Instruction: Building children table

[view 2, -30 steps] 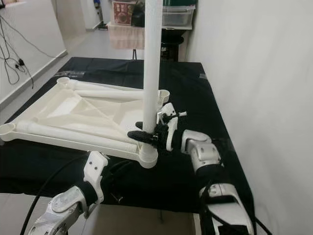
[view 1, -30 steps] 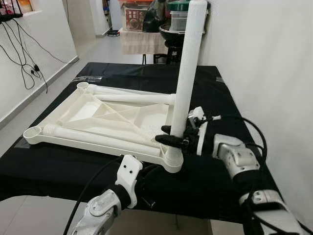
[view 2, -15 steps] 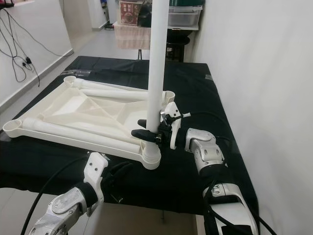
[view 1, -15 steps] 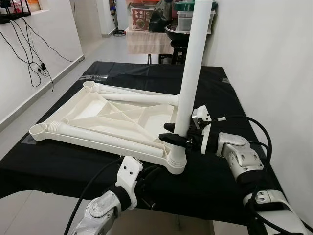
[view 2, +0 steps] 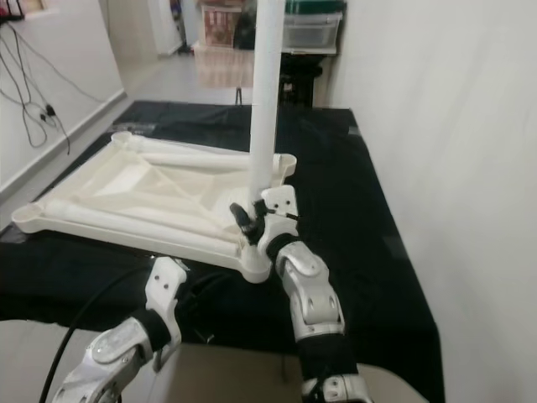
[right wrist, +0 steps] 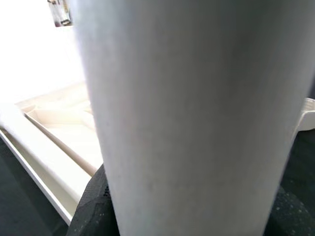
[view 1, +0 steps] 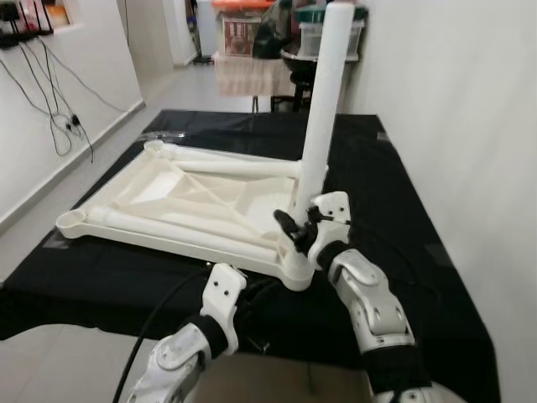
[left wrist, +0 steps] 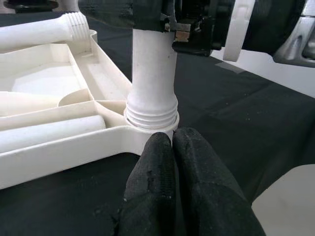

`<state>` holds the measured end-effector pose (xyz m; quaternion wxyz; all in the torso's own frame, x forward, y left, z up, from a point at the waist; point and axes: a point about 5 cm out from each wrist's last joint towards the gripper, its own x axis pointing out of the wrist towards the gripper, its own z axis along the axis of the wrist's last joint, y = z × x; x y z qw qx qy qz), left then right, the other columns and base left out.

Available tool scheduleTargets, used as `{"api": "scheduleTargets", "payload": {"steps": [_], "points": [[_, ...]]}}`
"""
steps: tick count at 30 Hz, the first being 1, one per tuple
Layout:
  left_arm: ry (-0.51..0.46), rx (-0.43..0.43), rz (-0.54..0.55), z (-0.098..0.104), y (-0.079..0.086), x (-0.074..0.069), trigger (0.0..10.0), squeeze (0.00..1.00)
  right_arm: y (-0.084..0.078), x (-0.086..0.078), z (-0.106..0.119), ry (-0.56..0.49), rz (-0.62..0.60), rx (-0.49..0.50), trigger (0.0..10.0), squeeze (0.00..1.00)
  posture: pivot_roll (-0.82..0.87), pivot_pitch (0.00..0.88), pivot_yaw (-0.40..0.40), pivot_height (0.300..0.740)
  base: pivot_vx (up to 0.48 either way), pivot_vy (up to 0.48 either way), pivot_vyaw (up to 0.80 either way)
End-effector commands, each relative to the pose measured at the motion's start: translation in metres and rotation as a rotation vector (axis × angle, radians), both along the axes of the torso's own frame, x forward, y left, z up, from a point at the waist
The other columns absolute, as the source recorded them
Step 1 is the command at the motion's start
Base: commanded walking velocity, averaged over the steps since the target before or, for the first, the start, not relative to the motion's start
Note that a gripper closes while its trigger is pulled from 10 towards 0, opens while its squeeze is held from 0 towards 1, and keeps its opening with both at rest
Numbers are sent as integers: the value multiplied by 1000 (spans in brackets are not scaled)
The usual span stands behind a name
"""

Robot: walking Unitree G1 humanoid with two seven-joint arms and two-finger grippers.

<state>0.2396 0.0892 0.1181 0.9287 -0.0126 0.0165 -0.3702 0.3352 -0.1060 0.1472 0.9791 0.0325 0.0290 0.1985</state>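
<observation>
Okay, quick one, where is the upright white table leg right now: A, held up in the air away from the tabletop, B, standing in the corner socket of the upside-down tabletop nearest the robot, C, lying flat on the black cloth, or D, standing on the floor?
B: the table leg stands upright with its threaded base in the corner socket of the tabletop, the right gripper clamped around its lower part.

Black cloth (view 1: 394,193) covers the whole tabletop, cables (view 1: 50,109) dangle down the left wall, and storage boxes (view 1: 331,38) sit stacked beyond the far edge.
</observation>
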Motion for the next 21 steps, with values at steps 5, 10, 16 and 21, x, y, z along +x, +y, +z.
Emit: {"api": "scheduleTargets", "payload": {"steps": [5, 10, 16, 21], "points": [[12, 9, 5, -2, 2, 2, 10000, 0, -5, -5, -29, 164, -51, -51, 10000, 0, -18, 8, -48, 740, 0, 0, 0], [10, 9, 7, -2, 1, 2, 10000, 0, -5, -4, -29, 218, -116, -151, 10000, 0, -17, 9, -48, 740, 0, 0, 0], [8, 8, 10, -2, 1, 2, 10000, 0, -27, 9, -3, 65, -121, -134, 10000, 0, -14, 3, -54, 740, 0, 0, 0], [8, 8, 11, -2, 1, 2, 10000, 0, -41, 13, 1, 57, -80, -95, 10000, 1000, -13, 2, -55, 740, 0, 0, 0]]}}
